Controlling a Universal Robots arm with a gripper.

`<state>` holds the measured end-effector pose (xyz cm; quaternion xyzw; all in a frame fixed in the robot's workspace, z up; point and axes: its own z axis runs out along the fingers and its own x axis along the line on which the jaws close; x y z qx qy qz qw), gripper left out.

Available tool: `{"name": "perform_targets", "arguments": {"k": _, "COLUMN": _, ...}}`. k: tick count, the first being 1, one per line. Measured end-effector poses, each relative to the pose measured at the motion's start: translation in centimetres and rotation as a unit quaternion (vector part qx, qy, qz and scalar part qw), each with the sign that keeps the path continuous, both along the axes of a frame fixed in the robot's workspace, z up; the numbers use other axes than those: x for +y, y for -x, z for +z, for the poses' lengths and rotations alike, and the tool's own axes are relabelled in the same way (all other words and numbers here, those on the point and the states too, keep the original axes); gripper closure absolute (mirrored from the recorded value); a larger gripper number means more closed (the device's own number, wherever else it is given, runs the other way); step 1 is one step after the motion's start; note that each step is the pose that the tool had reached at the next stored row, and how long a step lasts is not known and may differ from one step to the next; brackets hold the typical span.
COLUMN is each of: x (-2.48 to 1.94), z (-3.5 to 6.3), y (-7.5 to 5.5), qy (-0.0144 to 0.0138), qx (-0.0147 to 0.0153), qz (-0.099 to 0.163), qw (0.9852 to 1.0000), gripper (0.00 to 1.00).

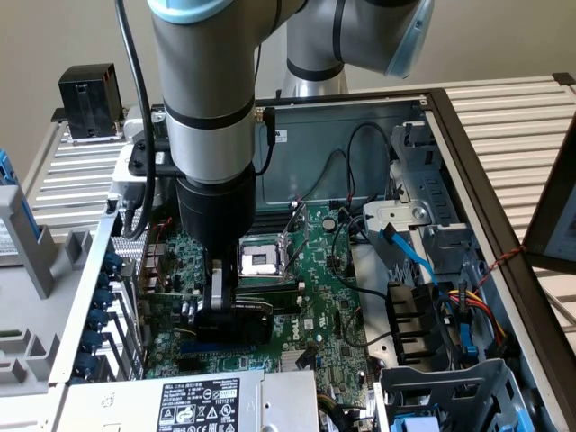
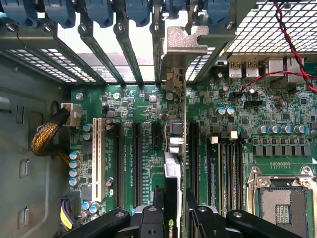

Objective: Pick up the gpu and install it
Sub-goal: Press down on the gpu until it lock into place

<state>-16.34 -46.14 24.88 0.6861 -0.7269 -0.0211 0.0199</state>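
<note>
The fingers [image 2: 158, 210] are pinching the gpu [image 2: 174, 148], one dark finger on each side of the card, which stands on edge between them. In the wrist view the card is seen edge-on, running from the fingers toward the rear of the case, where its silvery metal end bracket [image 2: 185, 43] sits against the row of slot openings beside the blue retention clips [image 2: 101, 11]. The card stands over the motherboard [image 2: 277, 114], among the long dark expansion slots [image 2: 136, 163], with a white slot [image 2: 97, 158] lying farther off to one side; how deep its lower edge sits in a slot cannot be told. In the exterior view the arm [image 1: 211, 99] reaches down into the open computer case [image 1: 454, 117], and the fingers [image 1: 216, 301] hold the gpu [image 1: 256, 319] low over the green board, just beside the empty processor socket [image 1: 261, 259]. Toward the exterior view's right lie a blue cable [image 1: 405, 247] and a bundle of coloured wires [image 1: 472, 310], and a labelled power supply [image 1: 193, 405] occupies the near edge of the case.
</note>
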Motion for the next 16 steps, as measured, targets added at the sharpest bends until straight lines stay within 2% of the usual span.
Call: {"name": "perform_targets", "arguments": {"k": 16, "x": 0.00, "z": 0.00, "y": 0.00, "qy": 0.0000, "qx": 0.0000, "qz": 0.000, "qw": 1.0000, "gripper": 0.74}}
